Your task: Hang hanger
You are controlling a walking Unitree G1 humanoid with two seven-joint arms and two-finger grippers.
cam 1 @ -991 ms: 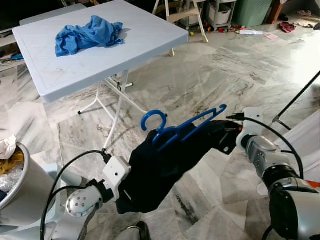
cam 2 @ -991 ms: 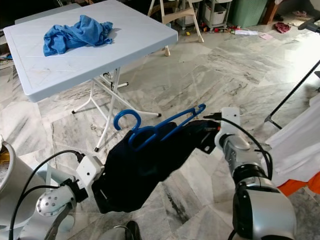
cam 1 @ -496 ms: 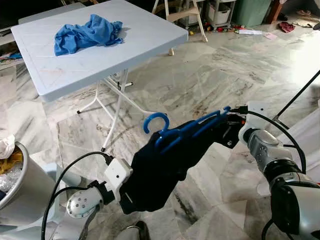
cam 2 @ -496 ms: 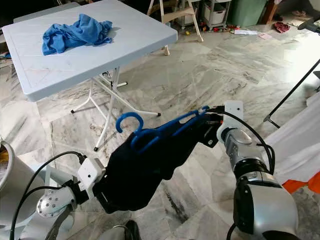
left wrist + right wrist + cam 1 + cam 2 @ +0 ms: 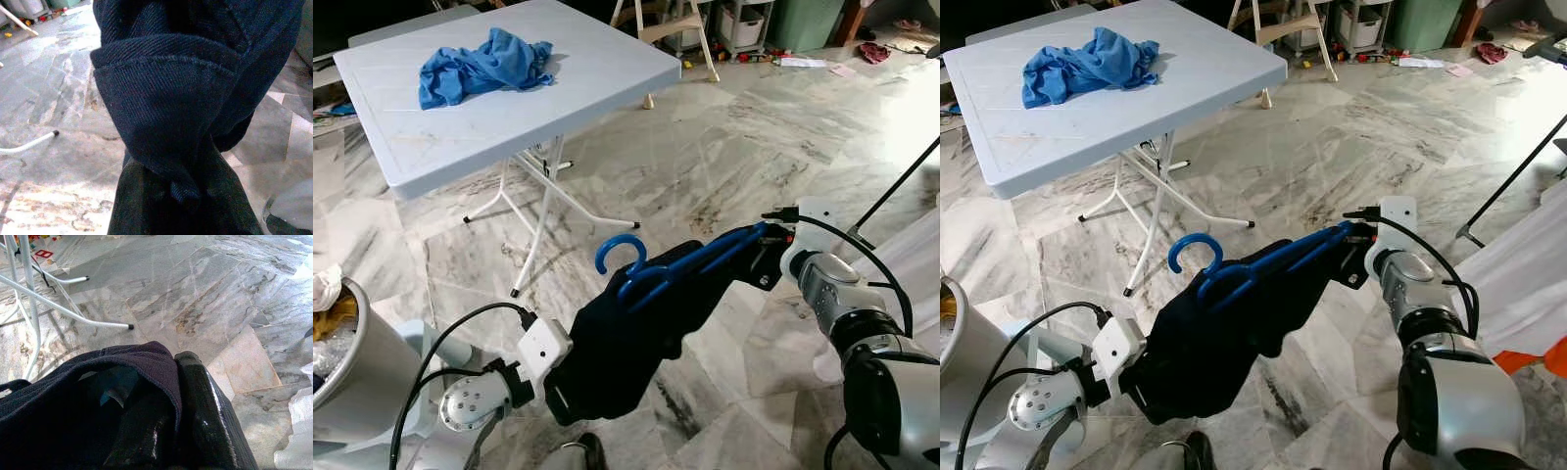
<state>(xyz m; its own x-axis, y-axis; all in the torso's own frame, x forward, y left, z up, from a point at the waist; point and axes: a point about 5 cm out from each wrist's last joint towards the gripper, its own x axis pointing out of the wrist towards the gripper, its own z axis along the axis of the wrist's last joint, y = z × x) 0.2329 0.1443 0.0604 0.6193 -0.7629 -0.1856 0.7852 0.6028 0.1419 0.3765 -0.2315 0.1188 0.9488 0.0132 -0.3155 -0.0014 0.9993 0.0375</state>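
Marble-tiled floor [image 5: 705, 147], grey-veined and glossy; white folding table [image 5: 597, 69] at the far left with a crumpled blue cloth [image 5: 484, 69] on top. A thin black pole [image 5: 901, 191] slants at the right edge, with white fabric [image 5: 1523, 284] draped just beside it; whether this is the hanging rail cannot be told.

Right gripper [image 5: 766, 257]: fingers pinched on 1 end of the dark garment [image 5: 636, 333] where the blue hanger [image 5: 675, 269] arm ends. In the right wrist view, 1 black finger [image 5: 210, 421] presses against the ribbed hem.

Left gripper [image 5: 558, 392]: buried in the garment's lower end, fingers hidden by cloth in head views; the left wrist view shows dark twill bunched against them, so it reads as clamped on the garment.

Key relation: hanger's long axis runs from lower left to upper right between the 2 grippers, hook [image 5: 617, 250] curling up near mid-span, open end toward the table. The right arm is nearer the pole.

Materials: hanger is smooth, rigid plastic; garment is heavy woven twill, sagging.

Judgement: the hook must be turned toward a rail before hanging.
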